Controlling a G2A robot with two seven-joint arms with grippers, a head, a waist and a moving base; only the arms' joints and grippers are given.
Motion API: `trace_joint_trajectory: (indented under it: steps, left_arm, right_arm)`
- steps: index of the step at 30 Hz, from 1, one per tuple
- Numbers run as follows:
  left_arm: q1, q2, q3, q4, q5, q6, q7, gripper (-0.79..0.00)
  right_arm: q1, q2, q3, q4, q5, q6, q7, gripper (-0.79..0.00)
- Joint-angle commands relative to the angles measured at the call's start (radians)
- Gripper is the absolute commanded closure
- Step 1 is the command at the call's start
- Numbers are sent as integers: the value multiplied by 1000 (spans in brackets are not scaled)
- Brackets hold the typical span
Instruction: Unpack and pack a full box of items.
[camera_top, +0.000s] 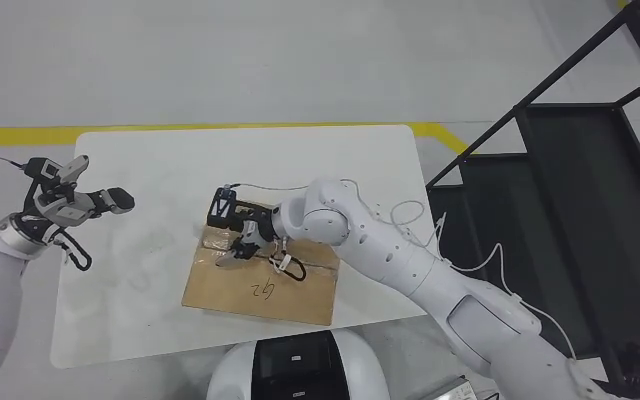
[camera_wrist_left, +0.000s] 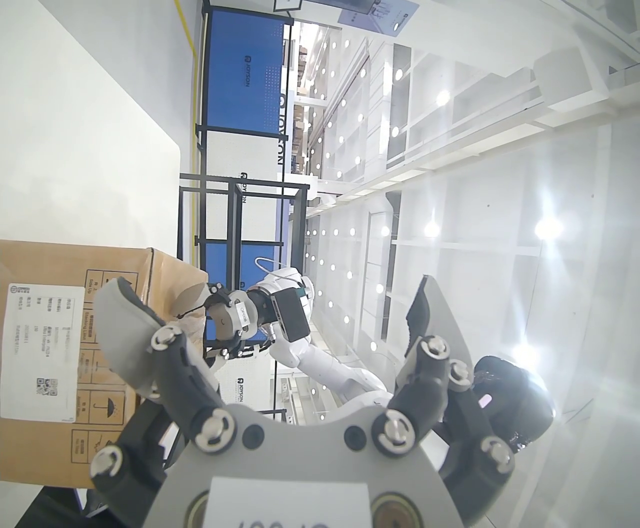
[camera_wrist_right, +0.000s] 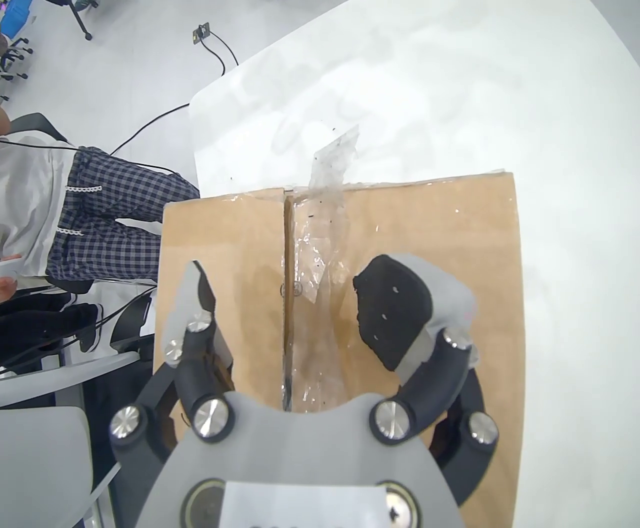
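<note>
A closed cardboard box (camera_top: 262, 288) lies near the front edge of the white table (camera_top: 300, 160). Its top seam carries clear tape (camera_wrist_right: 326, 210), crumpled and partly lifted, with one end standing off the left edge. My right gripper (camera_wrist_right: 295, 290) hovers open just above the box top (camera_wrist_right: 440, 240), one finger on each side of the seam; from above the right gripper (camera_top: 228, 230) sits over the box's far left corner. My left gripper (camera_top: 95, 185) is open and holds nothing, off the table's left edge, facing the labelled side of the box (camera_wrist_left: 50, 280).
Bare table surface lies to the left of and behind the box. A black metal frame (camera_top: 560, 160) stands to the right of the table. A yellow floor line (camera_top: 40, 133) runs behind the table.
</note>
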Motion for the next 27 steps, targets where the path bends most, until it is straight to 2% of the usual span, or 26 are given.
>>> trace_joint_trajectory:
  steps: [1,6,7,13,14,15,23,27]
  left_arm:
    - [2,-1,-3,-2,-1,2,-3,-785]
    - [9,-2,-14,-7,0,2,-5,-785]
    - [11,-3,-17,-9,1,2,-6,-785]
    - [23,-4,-30,-21,2,2,-9,-785]
    - [24,-5,-32,-23,2,2,-8,-785]
    - [26,-5,-33,-25,3,2,-8,-785]
    - [35,-9,-46,-30,3,4,-10,-785]
    - [38,-10,-52,-31,3,4,-11,-785]
  right_arm:
    - [4,-3,-8,-1,-14,8,5,-336]
    - [11,-12,-35,-13,-82,37,1,-259]
    - [10,-13,-40,-18,-96,44,-5,-222]
    - [-6,-15,-54,-57,-196,83,-39,-148]
    - [-9,-15,-55,-64,-215,91,-42,-95]
    - [-12,-15,-55,-71,-231,98,-45,-6]
    - [-35,-11,-45,-123,-302,136,-27,0]
    - [-53,-6,-21,-167,-271,92,-67,0]
